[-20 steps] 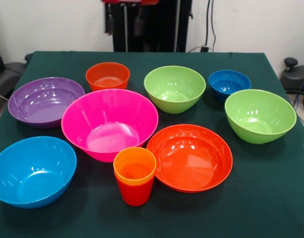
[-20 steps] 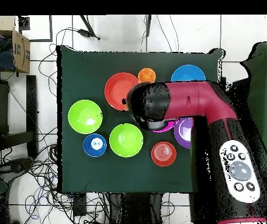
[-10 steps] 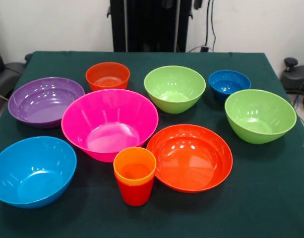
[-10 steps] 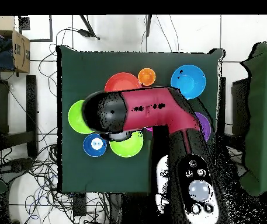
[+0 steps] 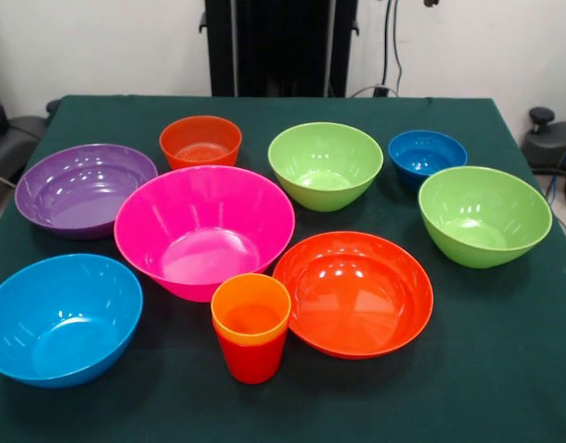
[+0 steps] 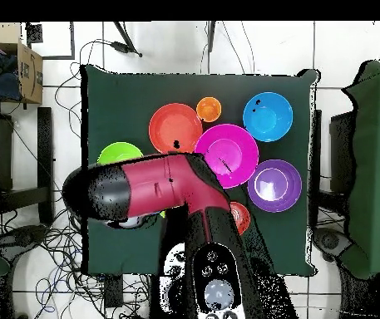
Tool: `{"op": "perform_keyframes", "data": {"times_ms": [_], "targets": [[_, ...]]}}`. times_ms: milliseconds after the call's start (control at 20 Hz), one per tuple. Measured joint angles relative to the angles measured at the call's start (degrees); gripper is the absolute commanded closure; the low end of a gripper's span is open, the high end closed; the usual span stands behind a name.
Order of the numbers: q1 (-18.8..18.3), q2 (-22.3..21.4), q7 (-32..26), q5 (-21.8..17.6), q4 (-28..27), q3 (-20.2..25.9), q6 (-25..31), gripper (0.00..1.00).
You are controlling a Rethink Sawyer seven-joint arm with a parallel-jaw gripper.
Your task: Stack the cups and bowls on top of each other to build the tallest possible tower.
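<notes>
- Cups: orange cup (image 5: 251, 309) sits nested in red cup (image 5: 252, 358) at table's front edge in front view, between pink bowl (image 5: 204, 229) and large orange-red bowl (image 5: 354, 293), just beside both.
- Pincer not seen in either view; open or closed, cannot tell. Only the arm (image 6: 155, 189) shows, from overhead, reaching across the table's left-lower part, well apart from the cups.
- Other bowls in front view, all upright and single, none stacked: purple bowl (image 5: 83, 188), light blue bowl (image 5: 61, 318), small orange-red bowl (image 5: 200, 140), green bowl (image 5: 325, 164), second green bowl (image 5: 484, 214), small blue bowl (image 5: 427, 153).
- Overhead: arm covers small blue bowl and one green bowl fully; the other green bowl and small orange-red bowl show only as slivers at arm's edge.
- Table (image 5: 504, 369) has dark green cloth.
</notes>
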Motion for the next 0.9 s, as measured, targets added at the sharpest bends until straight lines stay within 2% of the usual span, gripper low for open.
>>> {"op": "perform_keyframes", "data": {"times_ms": [250,900], "targets": [[2.06,1.80,2.67,0.49,2.80,-1.86,-3.03,0.00],[8.00,10.14,9.11,1.21,10.25,-7.85,-20.18,0.00]]}}
